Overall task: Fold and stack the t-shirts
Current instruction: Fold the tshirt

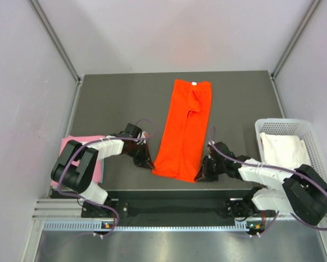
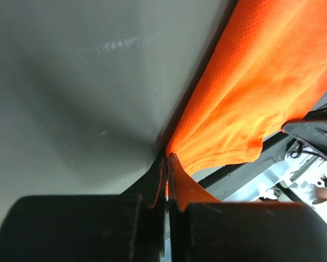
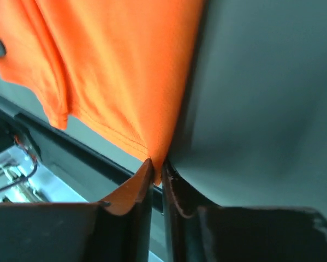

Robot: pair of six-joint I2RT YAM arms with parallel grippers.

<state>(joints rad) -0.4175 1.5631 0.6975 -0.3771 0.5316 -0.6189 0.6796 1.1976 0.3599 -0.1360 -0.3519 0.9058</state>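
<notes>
Left gripper (image 2: pixel 167 159): closed tight on the near-left hem corner of the orange-red t-shirt (image 1: pixel 184 128), with fabric pinched between its jaws.
Right gripper (image 3: pixel 156 164): also closed, pinching the near-right hem corner of the same shirt.
Orange-red t-shirt: lies flat mid-table (image 1: pixel 114 103) as a long narrow strip with its sides folded in. The white neck label (image 1: pixel 194 83) is at the far end and the hem is by the near edge.
Pink t-shirt (image 1: pixel 68 143): folded at the near-left corner of the table, partly hidden under my left arm.
White t-shirt (image 1: pixel 283 150): sits inside the white basket (image 1: pixel 283 123) on the right.
Step, as I judge it: I am set to lift the hem and carry it toward the collar, halving the strip.
Risk, shallow pinch: each gripper holds only the very corner, so fabric could slip free as I raise it.
Risk, layers: I cannot tell whether every folded layer is caught. If only some are, the tucked sides may fall open.
Risk, uneven travel: if one arm leads the other, the fold will land skewed and the edges won't line up.
Risk, slack: bringing the corners closer together would make the middle sag and wrinkle.
</notes>
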